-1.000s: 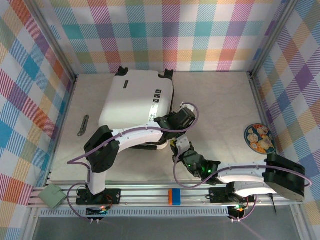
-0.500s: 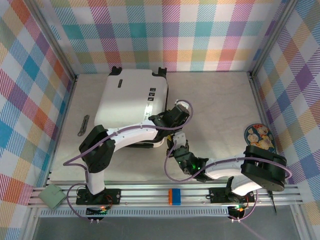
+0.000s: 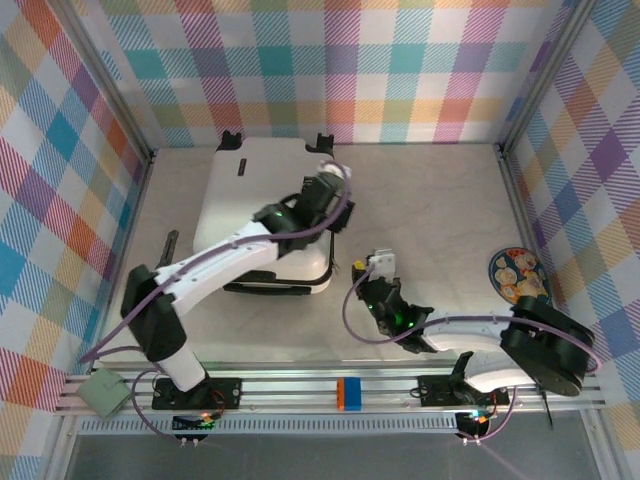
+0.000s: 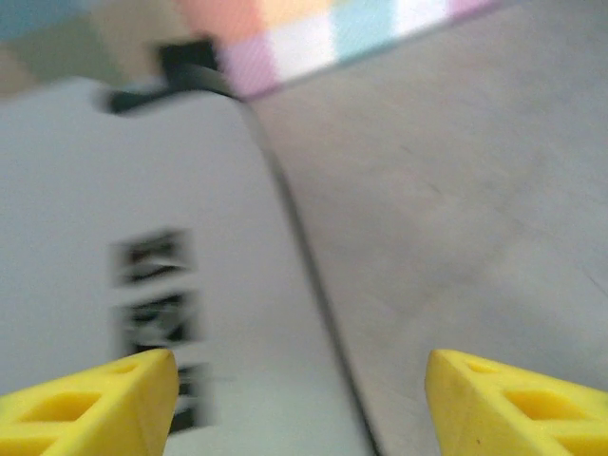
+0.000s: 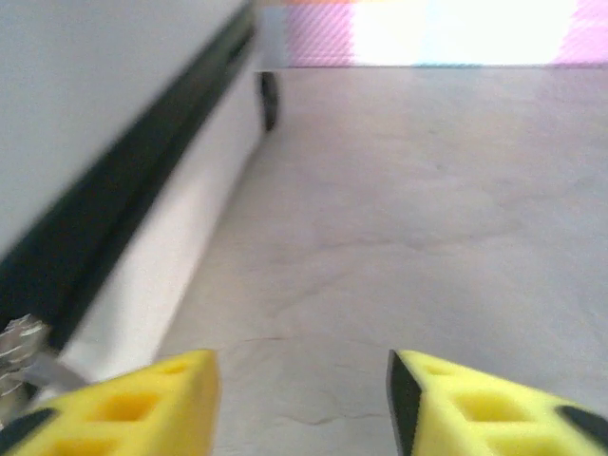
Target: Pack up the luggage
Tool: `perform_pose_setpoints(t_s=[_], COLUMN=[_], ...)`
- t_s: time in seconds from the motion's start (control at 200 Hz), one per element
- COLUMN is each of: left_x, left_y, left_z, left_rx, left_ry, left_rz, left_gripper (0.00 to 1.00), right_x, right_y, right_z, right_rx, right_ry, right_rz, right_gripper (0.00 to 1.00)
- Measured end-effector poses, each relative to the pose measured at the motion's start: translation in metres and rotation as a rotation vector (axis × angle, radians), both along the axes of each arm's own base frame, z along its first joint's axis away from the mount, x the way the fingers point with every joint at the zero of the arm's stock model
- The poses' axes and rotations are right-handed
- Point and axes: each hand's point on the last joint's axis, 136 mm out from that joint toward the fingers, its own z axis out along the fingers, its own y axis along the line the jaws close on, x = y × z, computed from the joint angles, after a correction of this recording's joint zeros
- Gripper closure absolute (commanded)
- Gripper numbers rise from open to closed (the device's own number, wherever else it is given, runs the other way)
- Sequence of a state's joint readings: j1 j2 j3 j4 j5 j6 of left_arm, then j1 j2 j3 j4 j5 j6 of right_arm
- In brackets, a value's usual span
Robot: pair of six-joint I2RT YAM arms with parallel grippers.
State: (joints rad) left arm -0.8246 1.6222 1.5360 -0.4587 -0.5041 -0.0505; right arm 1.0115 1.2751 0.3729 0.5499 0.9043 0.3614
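Left gripper (image 4: 299, 389) hung wide open over the luggage's (image 3: 240, 190) right edge, while the right gripper (image 5: 302, 389) gaped empty just beside it.

Bright plaid walls (image 3: 400, 60) in pastel colours enclose a pale beige counter (image 3: 450, 200), with a metal rail (image 3: 290, 387) along its near edge.

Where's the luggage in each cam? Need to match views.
Top external: luggage upper left of centre, by the back wall.
Left wrist: luggage across the left half, white shell with blurred dark marks.
Right wrist: luggage along the left edge, black seam showing.
Shared landmark: plaid back wall along the top.
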Motion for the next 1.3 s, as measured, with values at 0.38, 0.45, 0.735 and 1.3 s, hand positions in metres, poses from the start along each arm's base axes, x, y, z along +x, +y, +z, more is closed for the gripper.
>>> perform_pose_setpoints(t_s=[0.38, 0.45, 0.735, 1.3], left_x=[-0.010, -0.013, 0.000, 0.022], left_y=[0.185, 0.206, 0.274, 0.262], left_z=[0.070, 0.066, 0.003, -0.054], left_rx=[-0.051, -0.040, -0.072, -0.269], left_ry=[-0.108, -0.105, 0.054, 0.204], left_rz=[0.379, 0.441, 0.613, 0.539], left_gripper=[0.20, 0.20, 0.19, 0.20], right_x=[0.010, 0.016, 0.042, 0.072], right_y=[-0.043, -0.037, 0.014, 0.110], right_z=[0.074, 0.084, 0.082, 0.087], right_rx=[0.101, 0.101, 0.141, 0.334], right_ry=[0.041, 0.067, 0.245, 0.394], right_rz=[0.065, 0.105, 0.317, 0.617], right_gripper=[0.00, 0.01, 0.01, 0.01])
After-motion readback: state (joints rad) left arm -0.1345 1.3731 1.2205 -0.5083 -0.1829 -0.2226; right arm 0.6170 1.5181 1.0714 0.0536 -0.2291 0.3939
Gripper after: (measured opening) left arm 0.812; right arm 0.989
